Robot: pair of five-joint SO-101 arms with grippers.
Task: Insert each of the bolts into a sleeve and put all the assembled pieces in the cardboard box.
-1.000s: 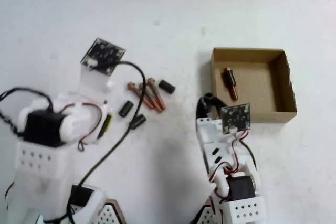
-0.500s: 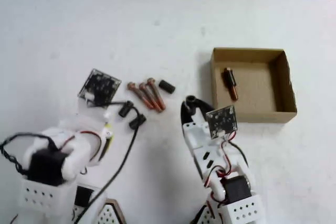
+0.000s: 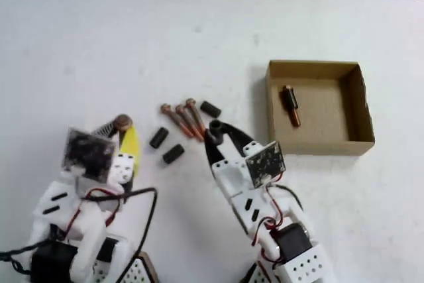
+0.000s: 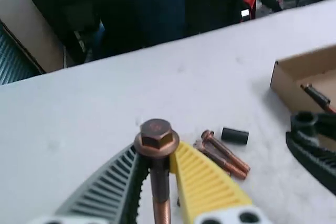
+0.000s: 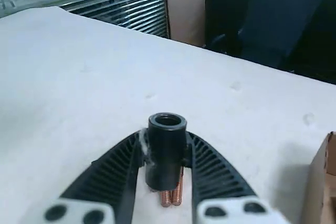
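Observation:
My left gripper [image 3: 120, 128] is shut on a copper bolt [image 3: 122, 122], which stands head up between the grey and yellow fingers [image 4: 202, 182]. In the left wrist view the bolt [image 4: 157, 150] is held by its shank. Just right of the loose bolts, my right gripper [image 3: 217, 134] is shut on a black sleeve [image 3: 215, 126]; the sleeve [image 5: 167, 142] stands with its open bore up. Three loose bolts [image 3: 184, 119] lie side by side between the arms. Loose sleeves lie at the bolts' right [image 3: 211, 109] and lower left [image 3: 159, 137], [image 3: 173, 154]. The cardboard box [image 3: 348, 144] holds one assembled piece [image 3: 290, 105].
The box [image 4: 294, 69] stands right of the right gripper, close to it. White table surface spreads bare behind the parts and to the far left. A dark room edge runs along the table's far side.
The left arm has drawn back toward the near edge and turned its bolt upright. The right gripper has swung left, away from the box, with the sleeve to beside the loose bolts.

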